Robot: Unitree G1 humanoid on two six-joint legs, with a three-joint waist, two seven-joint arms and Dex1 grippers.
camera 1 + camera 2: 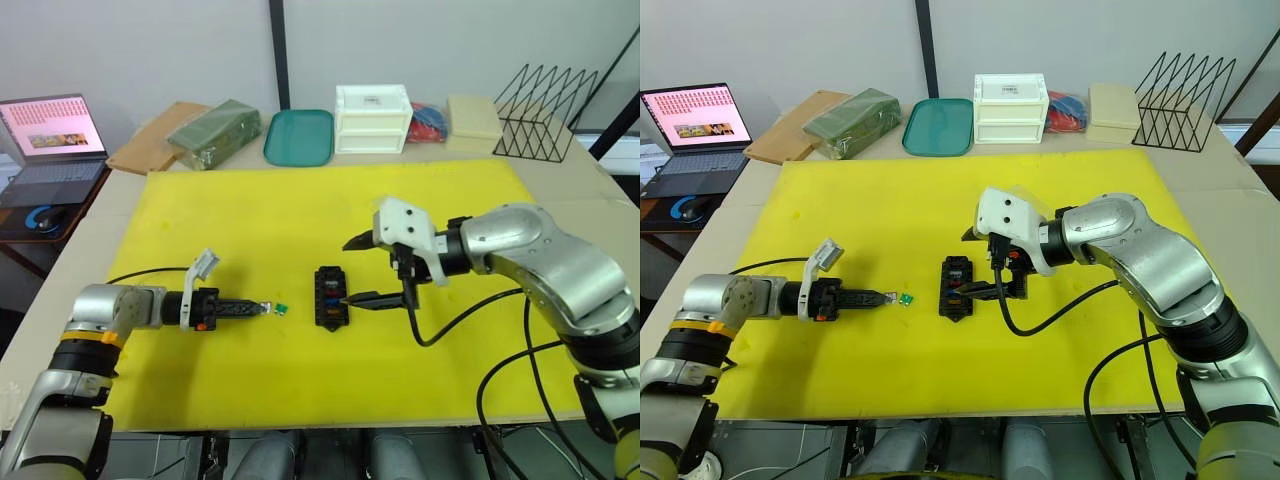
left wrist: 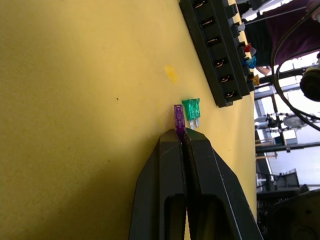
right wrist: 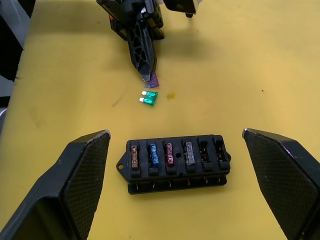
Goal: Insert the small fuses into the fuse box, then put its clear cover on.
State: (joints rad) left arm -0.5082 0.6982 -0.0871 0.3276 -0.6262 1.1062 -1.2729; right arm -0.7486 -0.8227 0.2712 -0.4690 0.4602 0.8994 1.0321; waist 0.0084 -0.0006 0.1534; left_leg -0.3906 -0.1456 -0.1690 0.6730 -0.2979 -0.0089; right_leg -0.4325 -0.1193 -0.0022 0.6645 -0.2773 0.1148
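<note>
In the left eye view, the fuse box point(image 1: 330, 296) sits in the middle of the yellow worktop point(image 1: 250, 210). The left claw point(image 1: 262, 308) is to its left, and the green fuse point(image 1: 283, 308) lies just beside the claw tip. The right claw point(image 1: 372, 268) hangs over the box with its fingers spread wide.

In the left wrist view, the left claw point(image 2: 180, 136) is pressed together, pinching the purple fuse point(image 2: 178, 117) by its end (the green one lies right next to it).

In the right wrist view, four fuses already stand in the box point(image 3: 175, 159), and two slots look empty.

The step in hand looks like carrying the purple fuse over. Next, it must be lined up over an empty slot and pushed straight down.
</note>
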